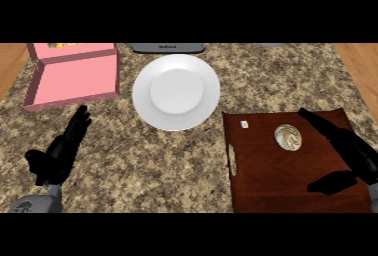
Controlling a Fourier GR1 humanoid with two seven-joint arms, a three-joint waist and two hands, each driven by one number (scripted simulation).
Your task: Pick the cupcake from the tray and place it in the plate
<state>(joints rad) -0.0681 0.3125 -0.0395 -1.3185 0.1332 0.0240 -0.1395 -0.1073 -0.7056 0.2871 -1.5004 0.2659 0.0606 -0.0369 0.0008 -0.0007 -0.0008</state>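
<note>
A cupcake (289, 137) with pale swirled frosting sits on the dark brown tray (280, 185) at the right of the counter. The white plate (176, 91) lies at the upper middle, with nothing on it. My right hand (348, 150) hovers over the tray's right side, open with fingers straight, just right of the cupcake and not touching it. At the lower left, my left hand (60, 152) rests open, fingers pointing up.
A pink open box (72, 75) stands at the upper left. A dark grey object (167, 47) lies at the counter's far edge behind the plate. A small white tag (244, 123) lies on the tray's upper left corner. Wooden floor shows beyond both counter sides.
</note>
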